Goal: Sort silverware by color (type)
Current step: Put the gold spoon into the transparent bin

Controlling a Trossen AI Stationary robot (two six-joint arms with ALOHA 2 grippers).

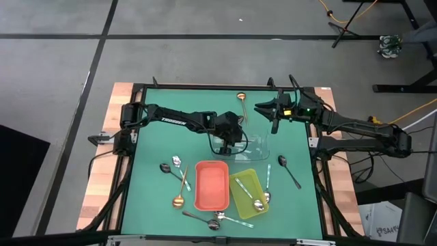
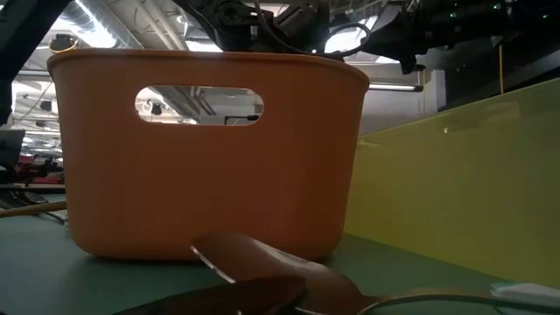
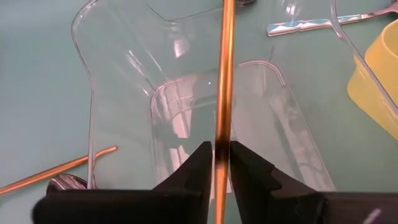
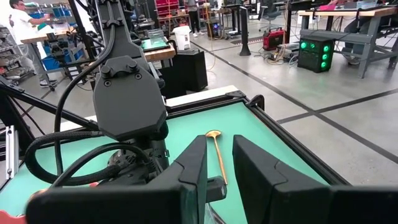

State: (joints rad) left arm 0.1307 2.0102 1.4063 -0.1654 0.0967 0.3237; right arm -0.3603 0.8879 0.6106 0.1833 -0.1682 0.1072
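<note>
My left gripper hangs over the clear tray, shut on a copper-gold utensil. My right gripper waits open and empty above the table's far right part. A second copper-gold spoon lies flat on the mat near the far edge. Black, silver and copper spoons lie scattered on the mat: a black spoon, a copper one, several near the front. A silver spoon rests in the yellow-green tray. My left gripper pinches the copper-gold utensil's slim handle between its two fingertips. The fingers come from above, pointing down, and lie across the handle. The utensil is lifted clear over the clear tray and runs roughly level past both sides of the fingers.
The red tray and the yellow-green tray stand side by side near the table's front, the clear tray just beyond them. A silver handle lies beside the clear tray. Black rails frame the green mat.
</note>
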